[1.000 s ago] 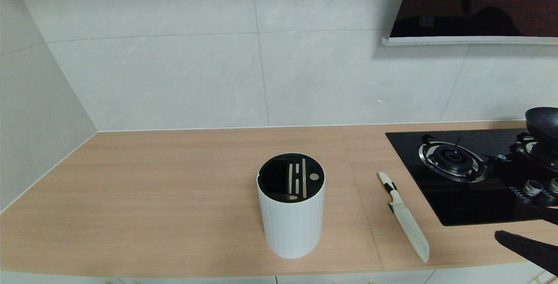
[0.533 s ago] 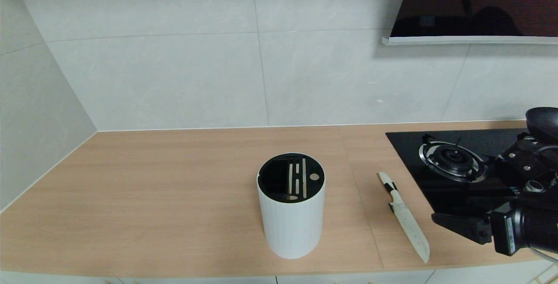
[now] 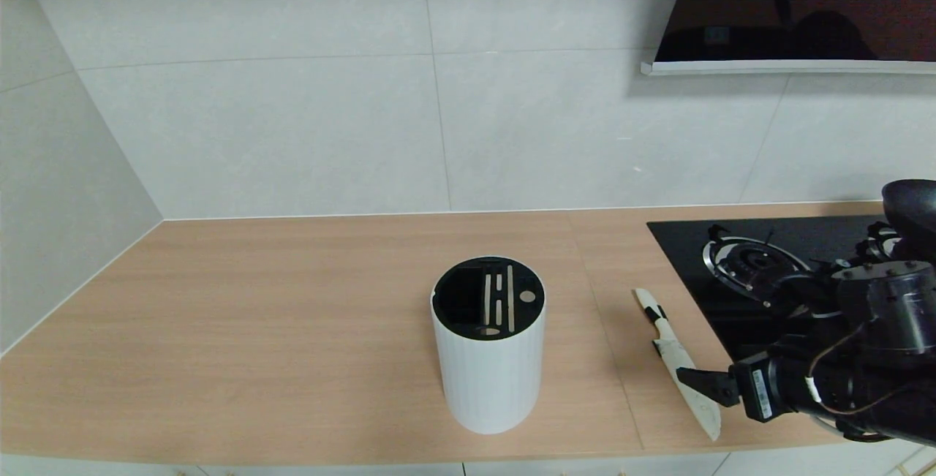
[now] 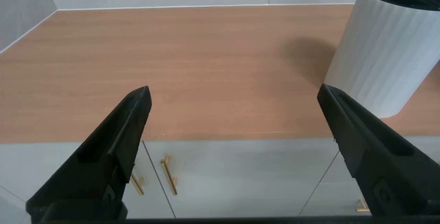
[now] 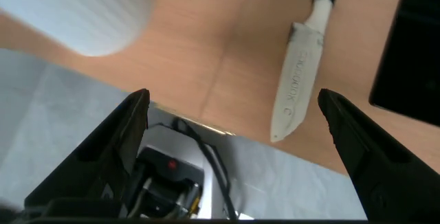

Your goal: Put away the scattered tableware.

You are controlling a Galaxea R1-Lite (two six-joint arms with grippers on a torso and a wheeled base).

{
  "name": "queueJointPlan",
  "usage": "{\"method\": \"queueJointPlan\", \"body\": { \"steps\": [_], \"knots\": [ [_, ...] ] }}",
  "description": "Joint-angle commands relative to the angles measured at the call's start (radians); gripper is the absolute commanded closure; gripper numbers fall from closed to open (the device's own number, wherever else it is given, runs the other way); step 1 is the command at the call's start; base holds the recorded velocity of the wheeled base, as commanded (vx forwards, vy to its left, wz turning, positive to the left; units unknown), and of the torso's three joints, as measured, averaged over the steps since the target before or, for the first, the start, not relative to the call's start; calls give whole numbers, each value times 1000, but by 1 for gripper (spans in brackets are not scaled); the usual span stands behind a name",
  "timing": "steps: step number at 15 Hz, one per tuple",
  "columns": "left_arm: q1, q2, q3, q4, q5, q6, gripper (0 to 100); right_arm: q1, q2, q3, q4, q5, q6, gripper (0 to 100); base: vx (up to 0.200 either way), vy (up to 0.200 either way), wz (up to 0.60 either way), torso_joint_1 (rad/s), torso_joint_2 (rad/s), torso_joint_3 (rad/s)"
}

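A white-handled knife (image 3: pixel 676 359) lies flat on the wooden surface (image 3: pixel 292 315) of a tiled kitchen, between a white ribbed knife holder (image 3: pixel 488 344) and a black gas stove (image 3: pixel 760 271). Its handle points toward the back wall and its blade tip sits close to the front edge. The holder stands upright near the middle of the surface, well apart from the knife. Its black top is cut with slots and one larger opening, all unfilled.

The robot's right pincer (image 3: pixel 702 382) sits low over the front right of the surface, beside the stove. A dark finger crosses the lower part of the blade as seen from the head view; whether it touches the knife cannot be told. From the right wrist, the pincer (image 5: pixel 232 100) has its fingers spread wide, gripping nothing, with the knife (image 5: pixel 299 80) lying ahead between them and the holder (image 5: pixel 89 11) off to one side.

The left pincer (image 4: pixel 232 93) is likewise spread wide with nothing between its fingers. It sits off the front edge of the surface above the cabinet handles (image 4: pixel 168 176), with the holder (image 4: pixel 388 45) off to one side ahead of it.

A dark pan (image 3: pixel 910 205) rests on the stove's far burner, beneath a black range hood (image 3: pixel 797 15).
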Motion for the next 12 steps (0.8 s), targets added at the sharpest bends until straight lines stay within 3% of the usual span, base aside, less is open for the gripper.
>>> {"method": "queueJointPlan", "body": {
  "steps": [1,12],
  "knots": [
    [0,2,0,0,0,0,0,1,143,18,-89,-40,3,0,0,0,0,0,0,0],
    [0,2,0,-1,0,0,0,-16,516,36,-544,-186,45,0,0,0,0,0,0,0]
  ]
}}
